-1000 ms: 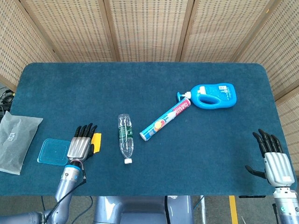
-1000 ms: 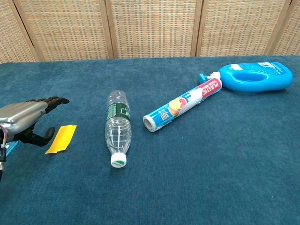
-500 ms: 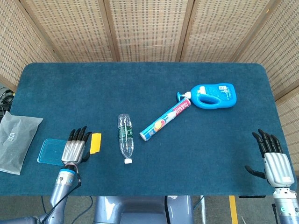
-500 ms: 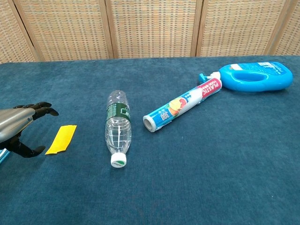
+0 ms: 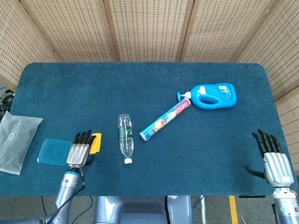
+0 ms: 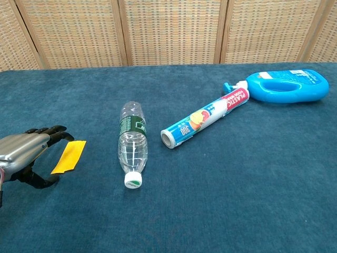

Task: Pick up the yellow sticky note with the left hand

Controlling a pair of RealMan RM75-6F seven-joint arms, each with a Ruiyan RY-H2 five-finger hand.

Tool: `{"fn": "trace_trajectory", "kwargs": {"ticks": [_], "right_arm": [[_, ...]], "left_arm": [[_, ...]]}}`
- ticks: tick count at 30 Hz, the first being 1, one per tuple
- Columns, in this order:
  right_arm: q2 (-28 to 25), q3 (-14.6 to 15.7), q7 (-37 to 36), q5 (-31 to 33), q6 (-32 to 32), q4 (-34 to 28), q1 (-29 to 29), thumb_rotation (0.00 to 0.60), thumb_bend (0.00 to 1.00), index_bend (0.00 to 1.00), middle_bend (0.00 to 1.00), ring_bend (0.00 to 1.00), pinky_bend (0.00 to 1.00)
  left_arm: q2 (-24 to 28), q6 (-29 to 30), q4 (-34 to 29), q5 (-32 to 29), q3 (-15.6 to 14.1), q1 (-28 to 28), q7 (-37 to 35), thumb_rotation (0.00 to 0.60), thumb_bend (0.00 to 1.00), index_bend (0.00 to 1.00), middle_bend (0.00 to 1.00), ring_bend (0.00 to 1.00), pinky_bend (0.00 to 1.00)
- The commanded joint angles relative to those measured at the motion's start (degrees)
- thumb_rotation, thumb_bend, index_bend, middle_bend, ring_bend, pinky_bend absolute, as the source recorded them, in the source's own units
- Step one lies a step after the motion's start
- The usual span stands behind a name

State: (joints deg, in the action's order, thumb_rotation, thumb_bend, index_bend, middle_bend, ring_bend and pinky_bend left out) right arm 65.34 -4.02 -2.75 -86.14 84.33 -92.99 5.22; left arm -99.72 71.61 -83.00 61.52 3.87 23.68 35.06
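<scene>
The yellow sticky note (image 6: 69, 156) lies flat on the bench (image 5: 187, 177), just beside your left hand (image 5: 78, 153), whose spread fingers (image 6: 50, 132) hold nothing. You have swung back in after drifting away; the grasp remains undone.

Matt blue cloth table (image 5: 140, 84), woven wicker screens (image 5: 149, 28), clear glossy plastic bottle (image 5: 124, 138), metallic left hand (image 5: 79, 151)

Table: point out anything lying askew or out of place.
Three containers lie on their sides: the water bottle, the plastic wrap roll and the blue detergent jug. Nothing looks spilled. The yellow sticky note lies flat beside the left hand.
</scene>
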Motion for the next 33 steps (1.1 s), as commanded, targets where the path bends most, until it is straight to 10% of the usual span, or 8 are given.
{"fn": "trace_trajectory", "kwargs": {"ticks": [1, 33], "right_arm": [[-0.03, 0.06, -0.03, -0.10, 0.01, -0.02, -0.01, 0.600, 0.00, 0.00, 0.00, 0.00, 0.00], [-0.21, 0.30, -0.25, -0.26, -0.35, -0.39, 0.08, 0.600, 0.00, 0.00, 0.00, 0.00, 0.00]], "left_arm": [[-0.54, -0.01, 0.71, 0.14, -0.03, 0.00, 0.32, 0.600, 0.37, 0.14, 0.00, 0.00, 0.00], [-4.56, -0.94, 6.89, -0.38, 3.02, 0.66, 1.13, 0.600, 0.41, 0.30, 0.00, 0.00, 0.00]]}}
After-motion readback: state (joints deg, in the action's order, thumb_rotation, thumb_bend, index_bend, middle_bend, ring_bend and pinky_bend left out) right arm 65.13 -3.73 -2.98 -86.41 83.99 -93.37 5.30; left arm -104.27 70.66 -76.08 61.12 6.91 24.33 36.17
